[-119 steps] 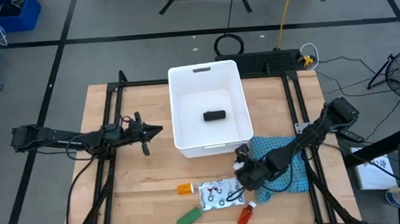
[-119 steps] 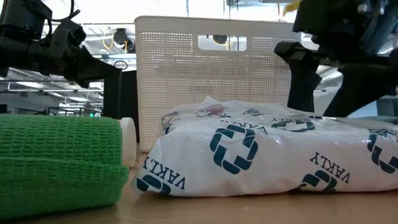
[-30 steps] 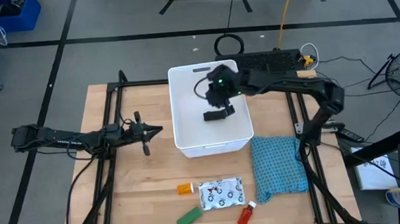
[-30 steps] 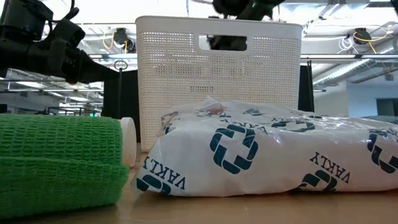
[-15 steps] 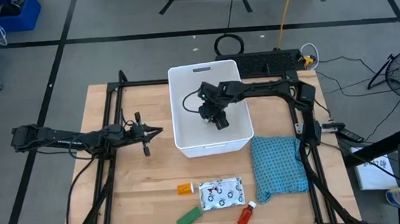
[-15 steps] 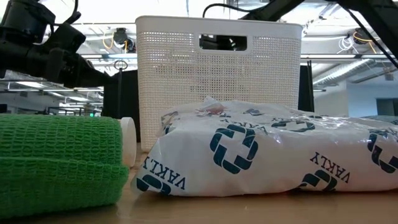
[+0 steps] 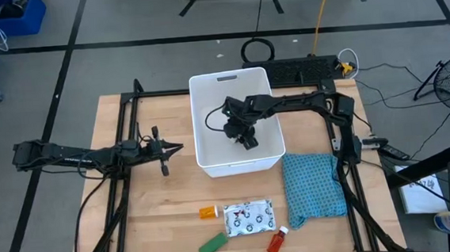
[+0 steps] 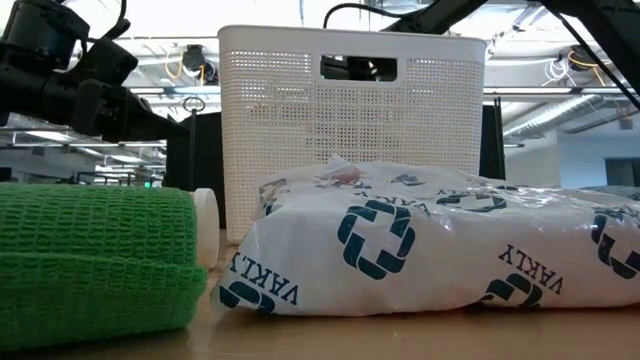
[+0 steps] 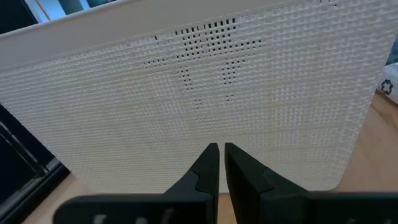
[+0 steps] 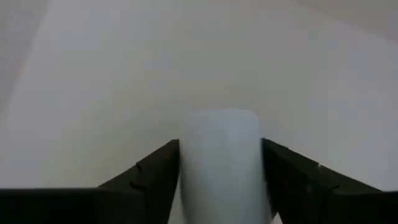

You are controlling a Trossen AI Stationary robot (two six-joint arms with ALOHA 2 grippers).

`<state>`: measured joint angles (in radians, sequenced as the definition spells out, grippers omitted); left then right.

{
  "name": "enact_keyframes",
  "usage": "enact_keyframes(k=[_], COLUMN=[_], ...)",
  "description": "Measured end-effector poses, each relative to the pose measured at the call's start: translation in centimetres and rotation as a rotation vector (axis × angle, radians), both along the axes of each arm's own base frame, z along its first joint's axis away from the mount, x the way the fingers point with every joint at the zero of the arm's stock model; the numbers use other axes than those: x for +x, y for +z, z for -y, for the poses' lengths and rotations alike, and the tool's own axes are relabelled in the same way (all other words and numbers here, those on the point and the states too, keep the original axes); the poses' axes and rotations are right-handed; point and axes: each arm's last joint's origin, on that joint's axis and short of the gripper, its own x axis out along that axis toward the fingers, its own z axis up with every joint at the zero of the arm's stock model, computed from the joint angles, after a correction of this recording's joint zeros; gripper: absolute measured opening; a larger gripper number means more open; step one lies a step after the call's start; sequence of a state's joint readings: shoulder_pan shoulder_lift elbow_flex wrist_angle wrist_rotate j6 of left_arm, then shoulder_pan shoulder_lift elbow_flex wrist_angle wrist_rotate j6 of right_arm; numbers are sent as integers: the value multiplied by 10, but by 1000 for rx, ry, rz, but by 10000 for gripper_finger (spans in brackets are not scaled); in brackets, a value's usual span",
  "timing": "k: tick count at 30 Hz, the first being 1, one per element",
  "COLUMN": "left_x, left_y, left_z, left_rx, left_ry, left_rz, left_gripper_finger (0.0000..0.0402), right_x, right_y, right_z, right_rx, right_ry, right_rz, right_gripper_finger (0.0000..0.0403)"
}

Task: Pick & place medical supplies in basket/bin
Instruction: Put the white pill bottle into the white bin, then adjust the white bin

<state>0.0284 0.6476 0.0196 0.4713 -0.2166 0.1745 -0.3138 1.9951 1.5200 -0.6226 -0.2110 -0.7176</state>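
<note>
The white tub [image 7: 199,144] stands at the table's middle far side. My right gripper [image 7: 239,130] reaches down inside it, shut on a small white bottle-like piece [image 10: 222,168]. A black item lies on the tub floor under the gripper, and I cannot tell it apart from the arm. My left gripper [image 7: 165,150] is shut and waits left of the tub, pointing at its wall [image 9: 217,81]. On the near table lie an orange bottle [image 7: 207,212], the printed white pouch [image 7: 249,218], a green roll [image 7: 212,244] and a red bottle [image 7: 277,240]. My right gripper pinches the white piece between its two fingers, one finger [image 10: 161,165] on each side [image 10: 189,162] of its rounded body. It holds the piece inside the tub, above the pale floor. Whether the piece rests on the floor cannot be seen.
A teal textured cloth [image 7: 314,185] lies right of the tub's near corner. In the low view the green roll [image 8: 90,250] and the pouch [image 8: 430,250] fill the foreground before the tub [image 8: 300,130]. Black frame rails run along the table's left and right sides.
My right gripper has moved from near the teal cloth into the tub, still carrying the white piece. The left arm has kept still.
</note>
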Motion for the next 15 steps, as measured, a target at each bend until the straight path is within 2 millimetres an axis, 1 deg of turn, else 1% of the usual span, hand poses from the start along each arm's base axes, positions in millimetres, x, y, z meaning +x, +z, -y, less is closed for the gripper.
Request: enact_keyframes(k=[4,8,11,15], left_x=[0,0,0,0], left_y=[0,0,0,-1], left_z=[0,0,0,0], left_rx=[-1,-4,-4,-6], left_ry=[-2,-5,-6,-5], left_rz=[-5,-2,-3,-6], left_gripper_finger=[31,31,31,31], right_x=[-1,-2,-3,-5], right_y=[5,11,21,34], right_z=[-3,-6,-10,-17], right_rx=[-21,-40,-68,-81], right_ry=[-26,-58,-57,-43], right_rz=[-1,2,21,45], right_gripper_finger=[253,276,286,287])
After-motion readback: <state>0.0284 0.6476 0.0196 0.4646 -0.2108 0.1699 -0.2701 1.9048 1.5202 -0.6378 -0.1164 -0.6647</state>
